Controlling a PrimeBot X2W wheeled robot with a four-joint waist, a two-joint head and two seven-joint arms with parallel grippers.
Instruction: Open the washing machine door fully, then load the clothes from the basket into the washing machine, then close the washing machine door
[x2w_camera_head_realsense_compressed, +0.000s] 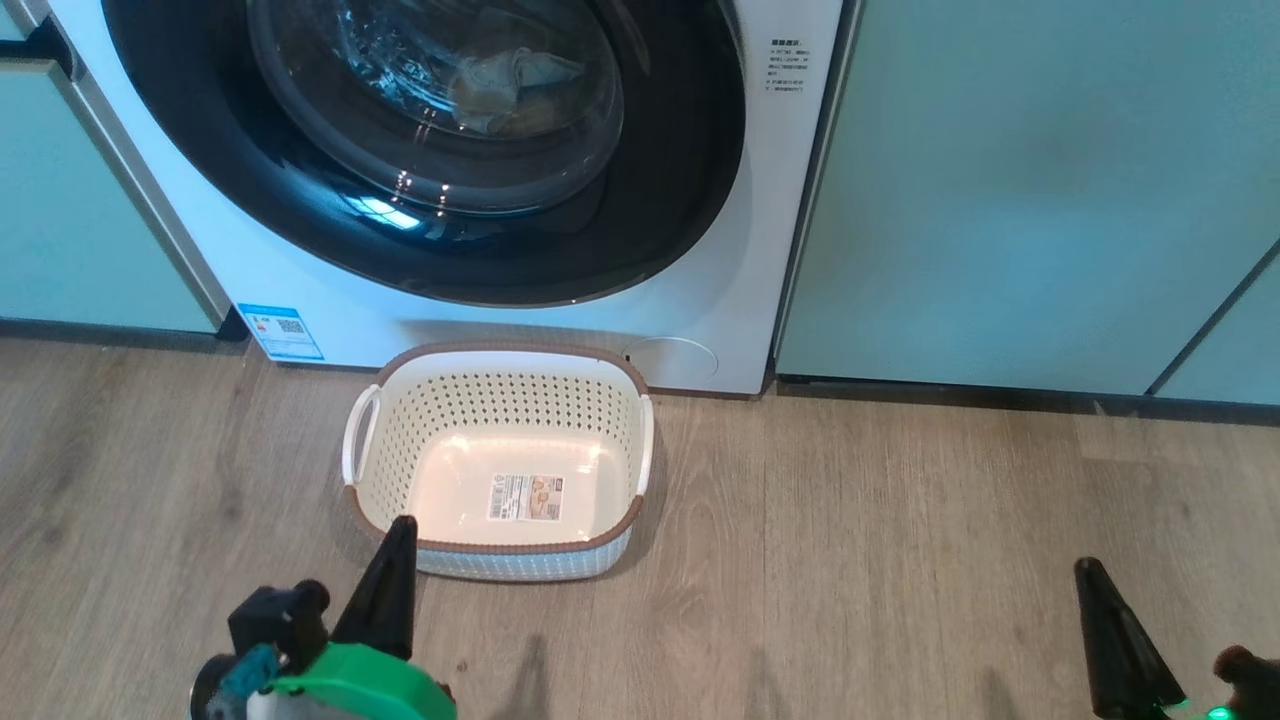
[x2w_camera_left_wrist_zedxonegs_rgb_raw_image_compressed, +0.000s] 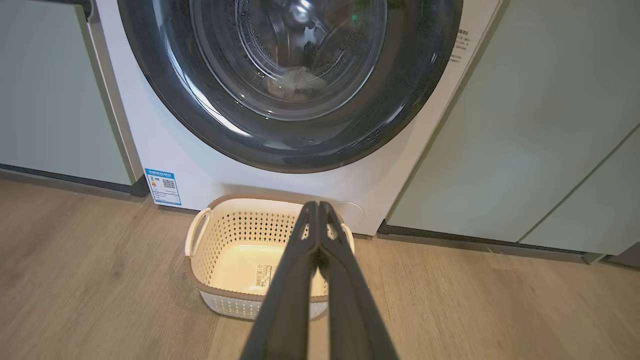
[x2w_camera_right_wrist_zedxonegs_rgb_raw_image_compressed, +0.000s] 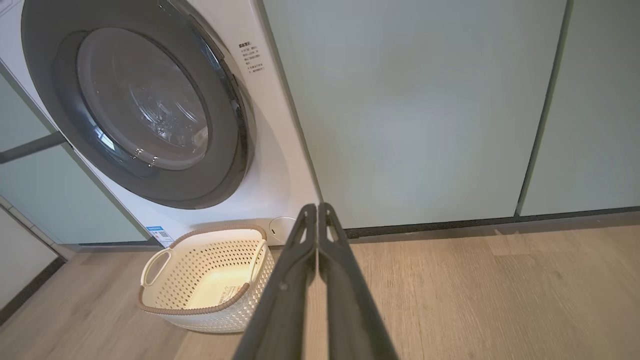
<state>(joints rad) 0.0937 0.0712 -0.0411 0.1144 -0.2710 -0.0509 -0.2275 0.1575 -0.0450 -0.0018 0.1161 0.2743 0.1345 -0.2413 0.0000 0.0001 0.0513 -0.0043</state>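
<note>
Pale wood-look floor (x2w_camera_head_realsense_compressed: 900, 560) runs up to a row of pale green cabinets (x2w_camera_head_realsense_compressed: 1000, 200), with the washing machine (x2w_camera_head_realsense_compressed: 760, 250) set between them. The washing machine door (x2w_camera_head_realsense_compressed: 680, 180) sits flush against the white front, shut. Through its glass bowl you can see the clothes (x2w_camera_head_realsense_compressed: 510, 85) lying low in the drum. The basket (x2w_camera_head_realsense_compressed: 500, 350) stands on the floor at 6 o'clock from the door, just in front of the machine, holding nothing but the label (x2w_camera_head_realsense_compressed: 525, 497) on its bottom.

Judged from that, all three steps look done. Your next move is probably only to confirm the latch has caught, which the pictures can't show, and to keep both arms clear.

Your left tool (x2w_camera_head_realsense_compressed: 400, 535) is clenched, fingers pressed together, grasping nothing. Its tip is at 7 o'clock of the basket, over the near rim in the head view, pointing toward 12; contact can't be told. Your right tool (x2w_camera_head_realsense_compressed: 1090, 575) is likewise clenched and empty, at 4 o'clock from the basket and well apart from it, leaning toward 11.
</note>
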